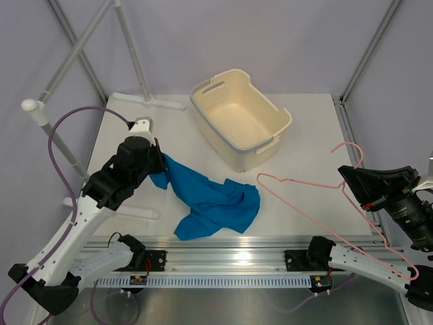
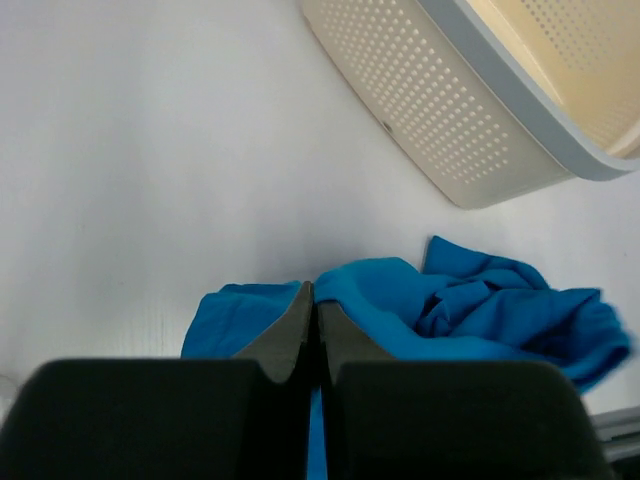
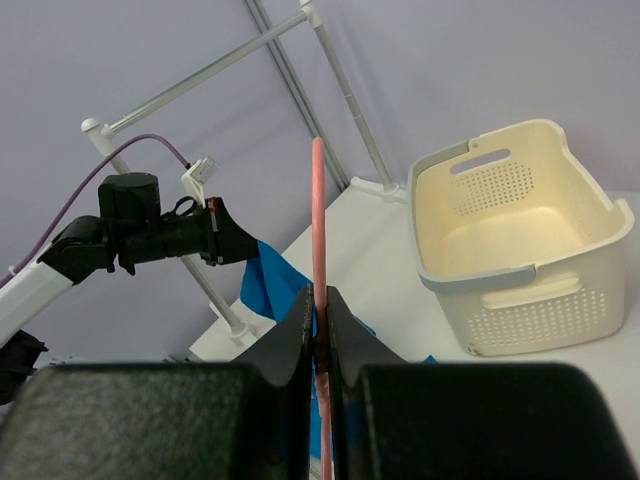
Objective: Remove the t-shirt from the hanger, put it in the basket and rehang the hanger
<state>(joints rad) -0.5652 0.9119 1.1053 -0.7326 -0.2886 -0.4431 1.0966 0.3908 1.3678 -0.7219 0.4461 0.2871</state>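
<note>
The bright blue t-shirt (image 1: 213, 203) lies crumpled on the white table, off the hanger. My left gripper (image 1: 160, 164) is shut on its upper left corner and lifts that corner high; in the left wrist view the t-shirt (image 2: 470, 310) bunches just beyond the closed left gripper (image 2: 316, 300). The pale pink wire hanger (image 1: 318, 186) hangs bare over the table's right side. My right gripper (image 1: 349, 181) is shut on its wire; in the right wrist view the hanger (image 3: 318, 210) rises straight up from the closed right gripper (image 3: 319, 298).
A cream perforated basket (image 1: 240, 118) stands at the back centre of the table, also in the left wrist view (image 2: 470, 110) and the right wrist view (image 3: 520, 240). Grey rack poles (image 1: 74, 54) cross at the back left, with a white foot (image 1: 152, 101) on the table.
</note>
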